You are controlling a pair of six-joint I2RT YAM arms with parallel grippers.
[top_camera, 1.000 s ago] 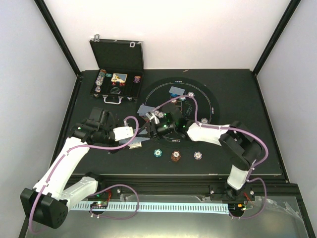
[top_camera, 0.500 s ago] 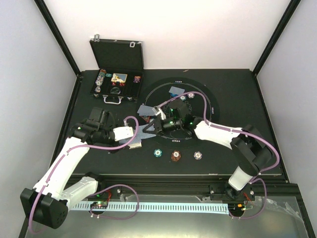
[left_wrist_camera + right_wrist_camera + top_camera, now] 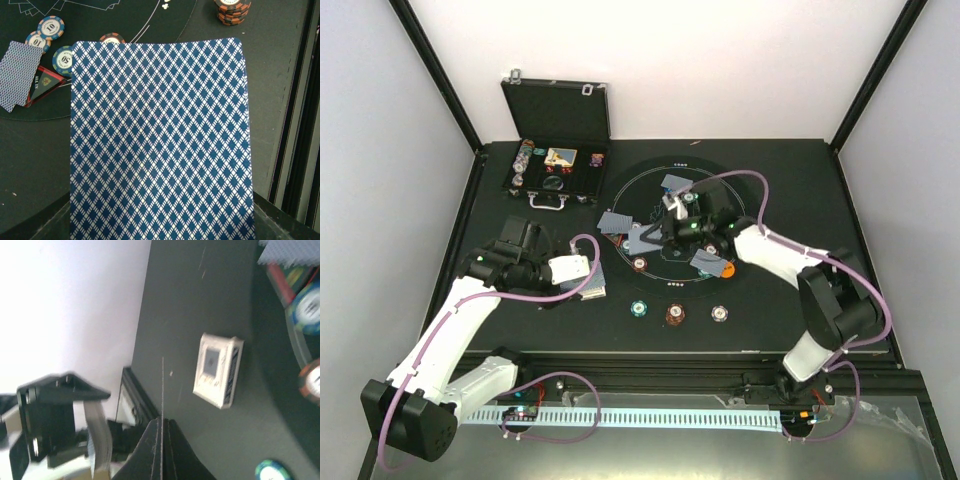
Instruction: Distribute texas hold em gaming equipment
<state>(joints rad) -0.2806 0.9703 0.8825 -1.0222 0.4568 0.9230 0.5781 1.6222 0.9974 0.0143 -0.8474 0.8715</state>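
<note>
Tabletop [image 3: 800,190] black; walls [image 3: 720,70] white; chips [image 3: 674,314] beside round mat [image 3: 640,190].

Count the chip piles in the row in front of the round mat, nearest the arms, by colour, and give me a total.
Teal chip pile: 1
Red-brown chip pile: 1
White chip pile: 1
Total: 3

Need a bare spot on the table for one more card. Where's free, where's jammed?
Free: black tabletop between the round black mat and the table's right edge, towards the back; also the strip nearer than the row of three round chips. Jammed: the mat, under blue-backed cards, loose chips and the right arm.
</note>
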